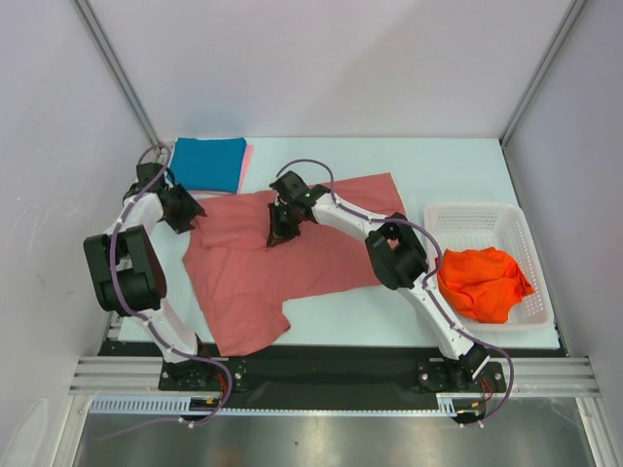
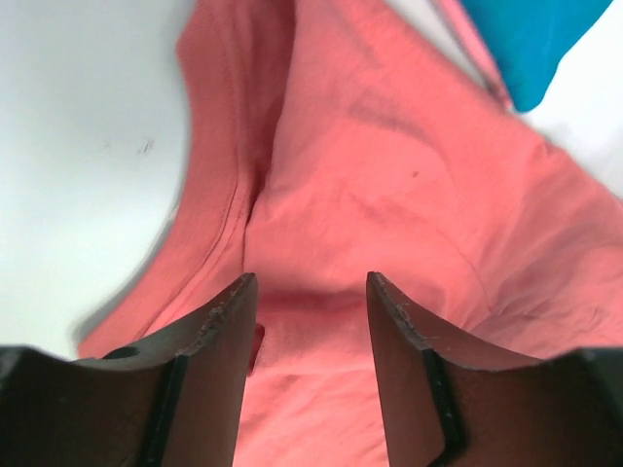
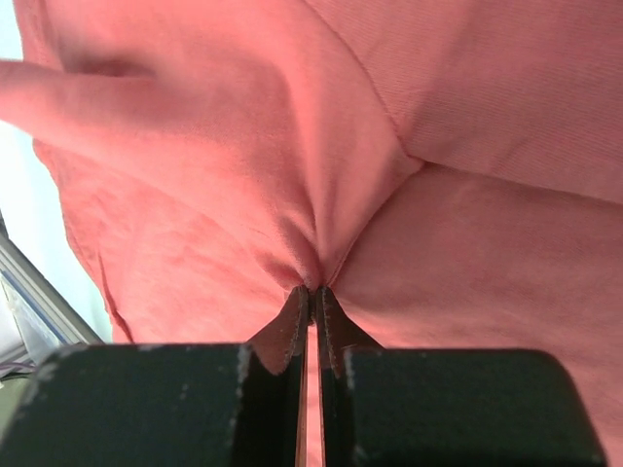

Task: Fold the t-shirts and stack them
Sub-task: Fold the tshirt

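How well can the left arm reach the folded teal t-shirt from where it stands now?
Probably yes. The teal t-shirt lies just beyond the left gripper, with nothing between them, and its jaws stand open over the salmon-red t-shirt.

Rumpled salmon-red t-shirt [image 1: 282,258] spread centrally; folded teal-blue t-shirt [image 1: 208,162] far left; orange-red t-shirts [image 1: 482,282] heaped in basket [image 1: 487,216].

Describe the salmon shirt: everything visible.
The salmon shirt is plain, soft-looking cloth. It lies mostly spread but wrinkled across the middle of the table, with one flap reaching toward the near edge. The right hand is shut on a pinched fold near its middle, puckering the cloth around it. The left hand is open over its left edge, with cloth below the gap. Its far-left corner ends close to the teal shirt; whether they touch is unclear.
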Robot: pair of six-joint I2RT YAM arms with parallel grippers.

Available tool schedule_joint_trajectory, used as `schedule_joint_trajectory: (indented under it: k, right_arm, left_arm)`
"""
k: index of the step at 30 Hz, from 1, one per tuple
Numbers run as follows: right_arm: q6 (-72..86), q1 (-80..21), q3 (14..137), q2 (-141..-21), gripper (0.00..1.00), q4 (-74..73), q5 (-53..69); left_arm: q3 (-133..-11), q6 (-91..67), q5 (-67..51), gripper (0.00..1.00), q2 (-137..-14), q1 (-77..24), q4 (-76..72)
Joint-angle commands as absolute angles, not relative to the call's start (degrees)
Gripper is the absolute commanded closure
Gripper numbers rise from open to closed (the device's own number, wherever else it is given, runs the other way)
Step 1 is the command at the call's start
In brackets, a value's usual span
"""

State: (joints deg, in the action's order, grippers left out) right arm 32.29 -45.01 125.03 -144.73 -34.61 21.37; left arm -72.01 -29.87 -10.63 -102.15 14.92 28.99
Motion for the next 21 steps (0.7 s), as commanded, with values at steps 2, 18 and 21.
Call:
schedule_joint_trajectory:
  k: [2,18,21]
  right_arm:
    - [30.24,-44.82,124.8,-140.1,1.0,-36.73,22.59]
    - [29.71,-44.03,124.19,-140.27,0.95,-35.69,22.68]
    - [29.79,-44.03,123.4,-139.92,0.95,-35.16,22.67]
  left_arm:
    - [-69.0,-28.48,-7.91,0.43,-96.07,15.21,31.99]
    - [-56.6,-24.61,-10.19,0.54,-86.75,15.21,29.71]
    - [-56.07,-23.82,-11.77,0.47,-87.27,15.21,26.99]
